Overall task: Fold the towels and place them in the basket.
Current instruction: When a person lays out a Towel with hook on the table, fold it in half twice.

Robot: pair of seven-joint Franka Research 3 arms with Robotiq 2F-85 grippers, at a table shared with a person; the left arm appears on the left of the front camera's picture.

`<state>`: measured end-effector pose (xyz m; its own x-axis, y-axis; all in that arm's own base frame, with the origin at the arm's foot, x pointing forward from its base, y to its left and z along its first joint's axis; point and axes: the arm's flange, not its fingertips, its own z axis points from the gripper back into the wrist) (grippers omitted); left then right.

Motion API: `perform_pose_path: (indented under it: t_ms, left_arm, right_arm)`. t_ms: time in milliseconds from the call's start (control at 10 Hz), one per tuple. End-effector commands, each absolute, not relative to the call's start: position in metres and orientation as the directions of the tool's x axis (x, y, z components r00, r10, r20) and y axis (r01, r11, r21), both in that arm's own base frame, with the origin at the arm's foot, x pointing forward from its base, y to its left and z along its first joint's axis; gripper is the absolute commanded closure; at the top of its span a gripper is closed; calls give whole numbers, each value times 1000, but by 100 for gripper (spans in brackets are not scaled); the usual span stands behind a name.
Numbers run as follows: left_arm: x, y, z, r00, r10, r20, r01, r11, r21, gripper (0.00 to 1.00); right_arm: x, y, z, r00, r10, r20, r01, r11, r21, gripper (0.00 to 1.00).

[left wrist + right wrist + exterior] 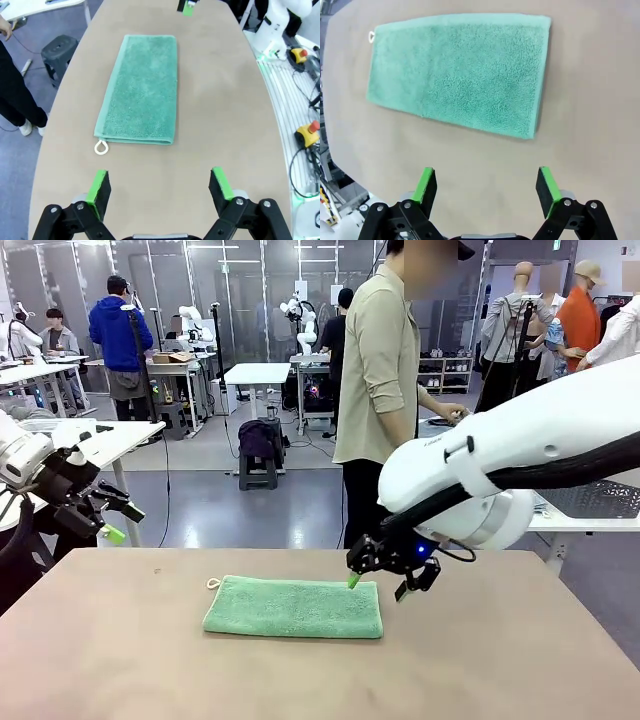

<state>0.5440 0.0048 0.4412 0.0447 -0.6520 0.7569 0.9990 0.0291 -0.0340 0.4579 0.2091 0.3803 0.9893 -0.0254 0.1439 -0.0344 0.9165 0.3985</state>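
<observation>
A sea-green towel (294, 607) lies folded in half on the table, a white loop at its far left corner. It also shows in the left wrist view (141, 90) and the right wrist view (460, 72). My right gripper (384, 582) hovers open just beyond the towel's near edge, nothing between its fingers (547, 190). My left gripper (112, 520) is raised off the table's left edge, open and empty, with its green pads (98, 186) wide apart. The basket is out of view.
A person (385, 380) stands at the far side of the table (480, 660), turned to the right. Bare tabletop surrounds the towel on all sides. Beside the table are cables and emergency-stop boxes (306, 135).
</observation>
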Motion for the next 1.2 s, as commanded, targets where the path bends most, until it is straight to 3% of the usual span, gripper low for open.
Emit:
perform_pose_path:
  t_ms: [0,1100]
  left_arm:
    - [544,6,443,54,-663,746,999,33,-43,0]
    - [544,6,443,54,-663,746,999,33,-43,0]
  right_arm:
    - [479,223,373,993,-73,92,30,916,401,0]
    - [514,237,324,980,-141,142,98,957,272,0]
